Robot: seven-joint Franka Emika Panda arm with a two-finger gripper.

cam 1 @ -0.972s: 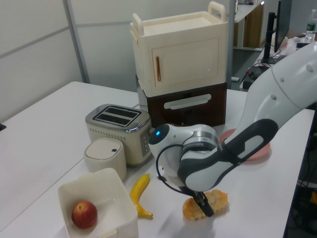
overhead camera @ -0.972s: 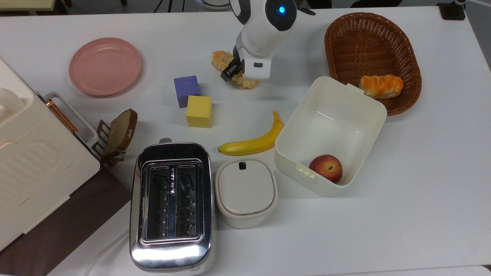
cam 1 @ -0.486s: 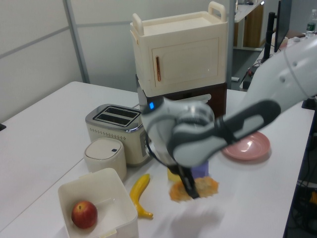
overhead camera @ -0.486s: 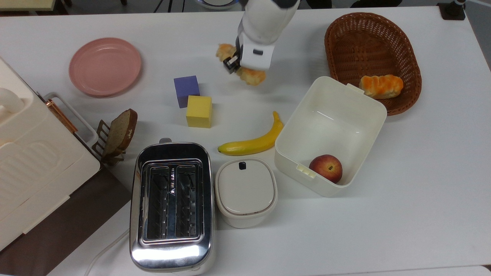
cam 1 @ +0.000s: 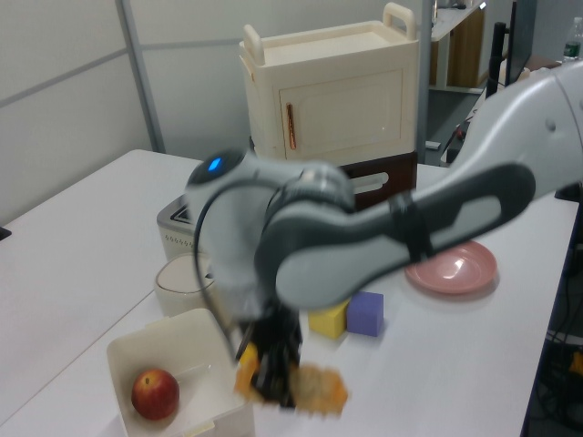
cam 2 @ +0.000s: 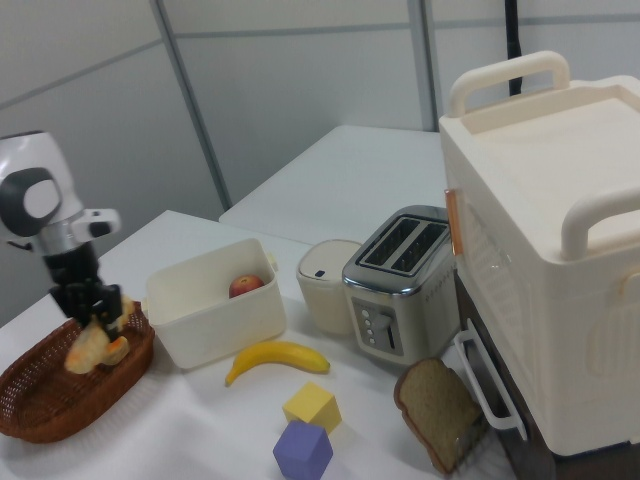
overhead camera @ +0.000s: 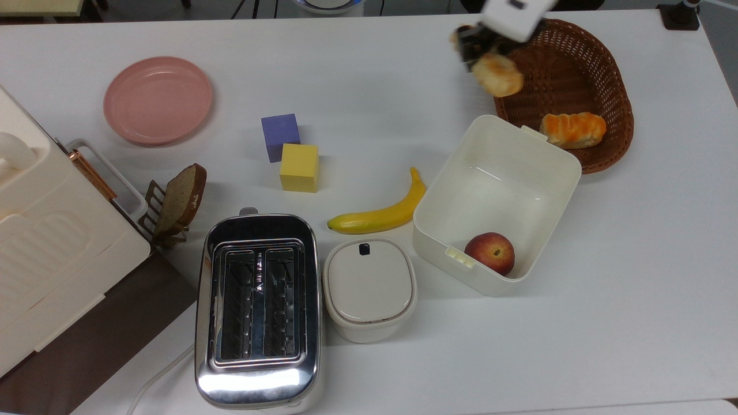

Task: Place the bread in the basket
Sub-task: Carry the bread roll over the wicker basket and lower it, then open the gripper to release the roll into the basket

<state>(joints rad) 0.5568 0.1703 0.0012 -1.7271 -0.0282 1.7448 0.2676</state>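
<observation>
Top view: the cream cabinet [overhead camera: 52,259] fills the top view's left edge, with the chrome toaster [overhead camera: 258,311] beside it and the white lidded pot [overhead camera: 369,288] next to that. The white tub [overhead camera: 501,173] holds a peach [overhead camera: 489,252] in one corner. Behind the tub stands the basket [overhead camera: 576,57], oval and dark brown, with an orange-glazed bun [overhead camera: 572,129] lying inside. The gripper [overhead camera: 481,43] is opening to let go of the bread [overhead camera: 497,74], which is in the air over the basket's rim on the top view's left. In the right view the bread [cam 2: 88,345] is tilted just above the basket [cam 2: 60,400]. The pink plate [overhead camera: 157,99], banana [overhead camera: 380,214], toast slice [overhead camera: 183,197], yellow cube [overhead camera: 299,167] and purple cube [overhead camera: 280,135] rest on the table [overhead camera: 634,317].
</observation>
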